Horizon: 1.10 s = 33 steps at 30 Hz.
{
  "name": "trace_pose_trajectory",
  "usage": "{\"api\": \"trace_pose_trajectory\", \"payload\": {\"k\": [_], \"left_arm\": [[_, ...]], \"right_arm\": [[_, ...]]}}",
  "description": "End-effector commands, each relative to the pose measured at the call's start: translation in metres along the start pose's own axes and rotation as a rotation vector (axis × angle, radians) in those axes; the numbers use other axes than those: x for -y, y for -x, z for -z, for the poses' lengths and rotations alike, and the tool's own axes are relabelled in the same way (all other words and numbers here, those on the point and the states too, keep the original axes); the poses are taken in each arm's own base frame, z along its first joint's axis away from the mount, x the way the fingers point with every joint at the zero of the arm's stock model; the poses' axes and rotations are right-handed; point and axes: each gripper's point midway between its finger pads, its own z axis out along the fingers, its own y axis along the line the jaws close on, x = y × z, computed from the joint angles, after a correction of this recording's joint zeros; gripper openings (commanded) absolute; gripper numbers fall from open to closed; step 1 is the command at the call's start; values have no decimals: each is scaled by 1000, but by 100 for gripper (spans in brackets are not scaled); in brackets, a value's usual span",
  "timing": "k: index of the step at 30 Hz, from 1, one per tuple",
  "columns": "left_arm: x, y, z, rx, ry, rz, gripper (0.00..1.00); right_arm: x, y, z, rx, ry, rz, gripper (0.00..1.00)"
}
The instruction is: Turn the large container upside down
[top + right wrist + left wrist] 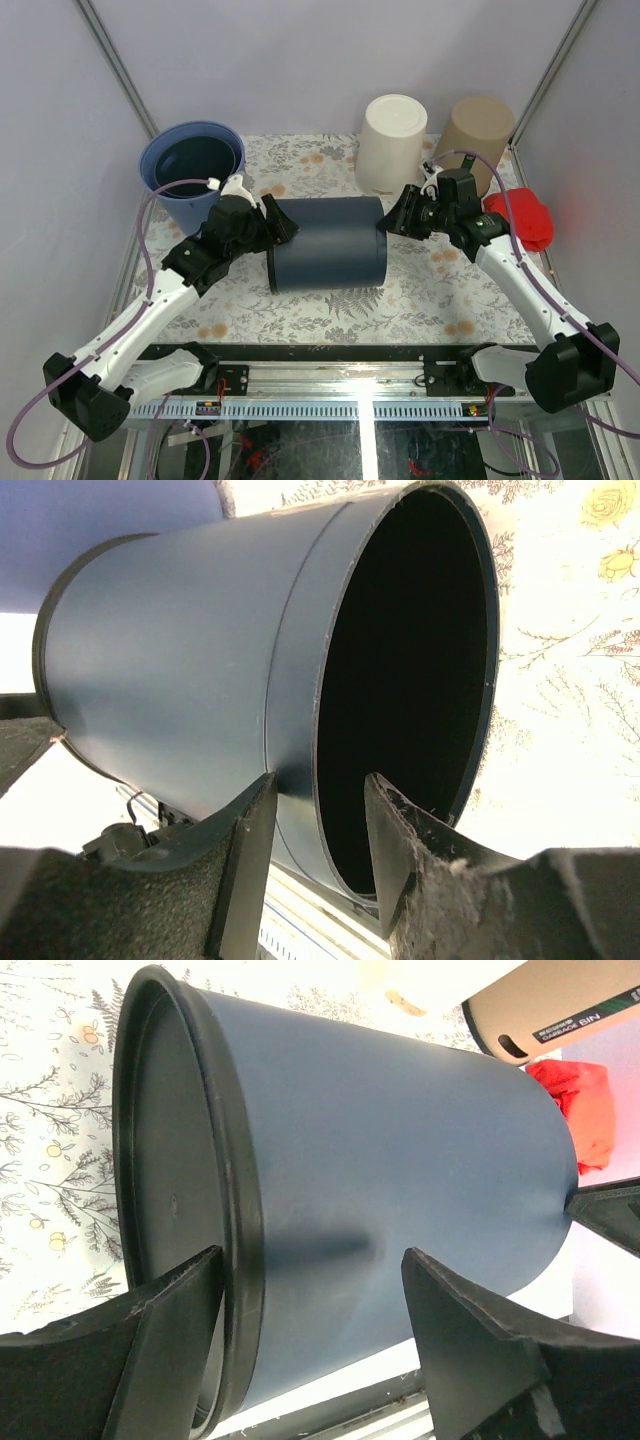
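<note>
Now | bin (330, 258) on side, mid table (440, 300), mouth twd right edge | L tool (283, 228) wide, astride base rim | R tool (385, 222) narrower, loose astride mouth rim

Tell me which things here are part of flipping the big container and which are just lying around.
For the job: dark blue container, left tool, right tool.
Lying about: blue bucket, white bin, tan bin, red cloth.
</note>
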Motion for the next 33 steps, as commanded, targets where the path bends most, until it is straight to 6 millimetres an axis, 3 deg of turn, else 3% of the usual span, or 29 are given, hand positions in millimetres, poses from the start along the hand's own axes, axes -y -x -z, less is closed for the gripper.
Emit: {"api": "trace_pose_trajectory", "payload": {"k": [1,15,23,33], "left_arm": [[11,14,2,47,-6,-36,68],[8,8,-2,34,39,-66,60],[22,12,2,44,33,-94,58],[39,21,12,61,24,-117,57]], "right_arm": [[-17,-11,19,-44,18,61,47],[-33,-51,22,-151,-45,183,47],[-37,-48,17,-136,-113,237,44],[-48,-50,4,-143,-60,216,45]]}}
